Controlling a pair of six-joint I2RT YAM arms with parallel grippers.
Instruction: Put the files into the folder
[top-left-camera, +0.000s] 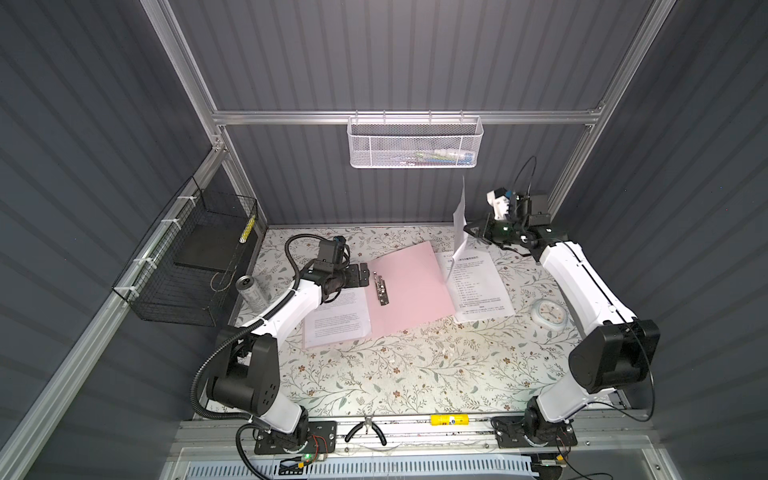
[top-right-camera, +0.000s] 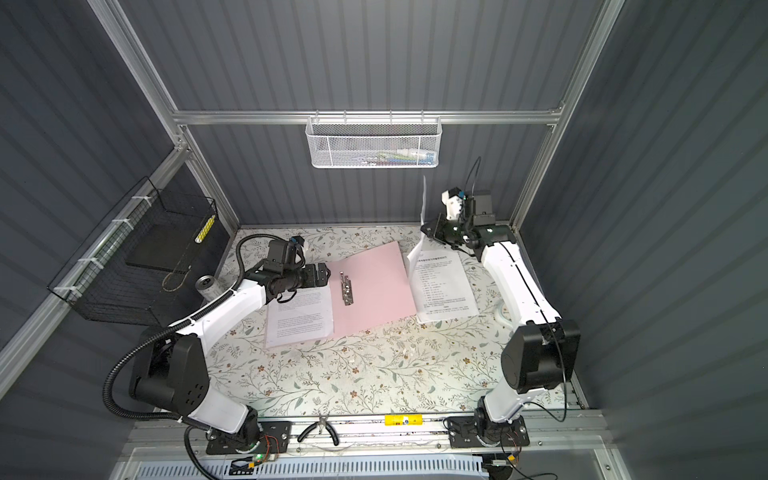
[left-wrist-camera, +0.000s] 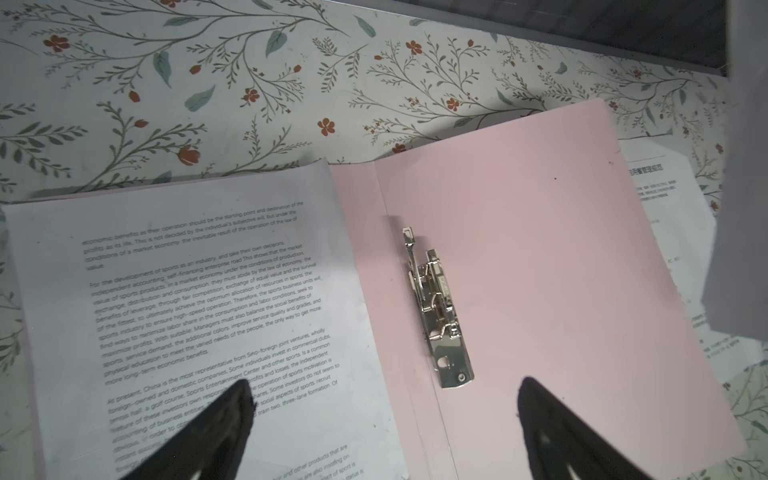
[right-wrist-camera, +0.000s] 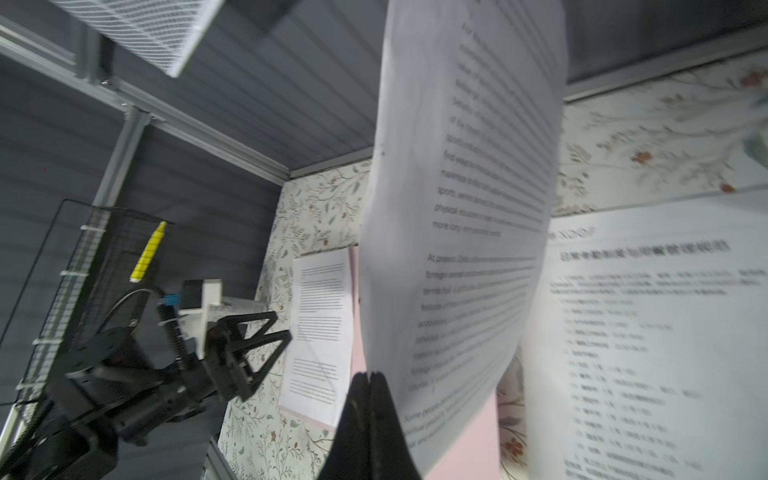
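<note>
A floral surface (top-left-camera: 395, 365) carries a silver can (top-left-camera: 251, 291) at its left edge and a white clock (top-left-camera: 549, 314) at right; a white mesh basket (top-left-camera: 414, 143) hangs behind, a black wire basket (top-left-camera: 187, 266) at left

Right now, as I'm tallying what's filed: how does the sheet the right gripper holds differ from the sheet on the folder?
The held sheet stands nearly upright in the air and bows; the folder sheet lies flat in the open folder. The held sheet is pinched at its edge in the shut jaws of the right gripper; the folder sheet is ungripped. Both are white with printed English text.
</note>
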